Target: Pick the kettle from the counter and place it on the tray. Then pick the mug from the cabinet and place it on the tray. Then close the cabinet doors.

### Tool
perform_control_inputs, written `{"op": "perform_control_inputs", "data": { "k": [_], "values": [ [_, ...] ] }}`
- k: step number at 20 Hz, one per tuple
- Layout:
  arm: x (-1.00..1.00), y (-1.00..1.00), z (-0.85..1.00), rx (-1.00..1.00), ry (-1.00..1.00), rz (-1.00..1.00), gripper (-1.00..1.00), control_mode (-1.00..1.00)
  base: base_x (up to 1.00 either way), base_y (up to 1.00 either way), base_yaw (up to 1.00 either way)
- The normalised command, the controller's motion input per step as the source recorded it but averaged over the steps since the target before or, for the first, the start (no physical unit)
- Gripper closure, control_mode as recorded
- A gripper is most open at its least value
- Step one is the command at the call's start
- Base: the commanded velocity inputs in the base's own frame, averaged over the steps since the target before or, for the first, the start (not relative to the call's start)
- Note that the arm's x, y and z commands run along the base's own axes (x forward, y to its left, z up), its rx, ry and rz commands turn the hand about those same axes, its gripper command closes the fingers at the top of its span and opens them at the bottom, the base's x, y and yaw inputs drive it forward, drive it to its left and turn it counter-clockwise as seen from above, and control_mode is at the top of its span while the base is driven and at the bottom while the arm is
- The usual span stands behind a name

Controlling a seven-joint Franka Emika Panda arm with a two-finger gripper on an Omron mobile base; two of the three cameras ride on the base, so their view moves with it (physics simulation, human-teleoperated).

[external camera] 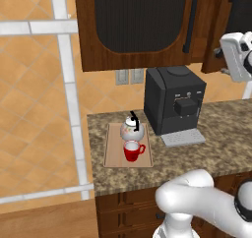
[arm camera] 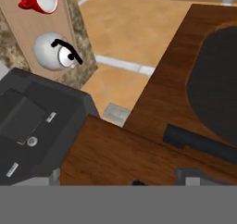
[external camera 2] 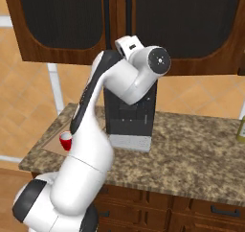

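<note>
With kettle (external camera: 132, 129) and mug (external camera: 132, 151) set on the tray (external camera: 114, 153) at the counter's (external camera: 216, 143) nine o'clock, the stiff, heavy cabinet doors (external camera: 138, 25) suit pushing near the bar handle (external camera: 190, 21), fingers spread, holding nothing.

Flat even rendered light, soft faint shadows, slightly blurry, no glare

Red mug (external camera: 133, 151) w/ pale inside, white kettle (external camera: 132, 129) w/ black handle, tan tray (external camera: 114, 153), speckled brown-grey counter (external camera: 216, 143), black coffee machine (external camera: 173, 99), dk brown cabinet doors (external camera: 138, 25).
</note>
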Motion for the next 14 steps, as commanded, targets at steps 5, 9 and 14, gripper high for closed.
{"op": "perform_control_inputs", "data": {
  "k": [5, 9, 14],
  "values": [
    [0.89, 0.04, -0.12, -0.05, 0.0, -0.01, -1.0, -1.0, 0.0, 0.0, 0.0],
    [0.78, 0.0, -0.09, -0.11, 0.0, -0.1, -1.0, -1.0, 0.0, 0.0, 0.0],
    [0.57, 0.0, -0.21, -0.07, 0.0, -0.13, -1.0, -1.0, 0.0, 0.0, 0.0]
  ]
}}
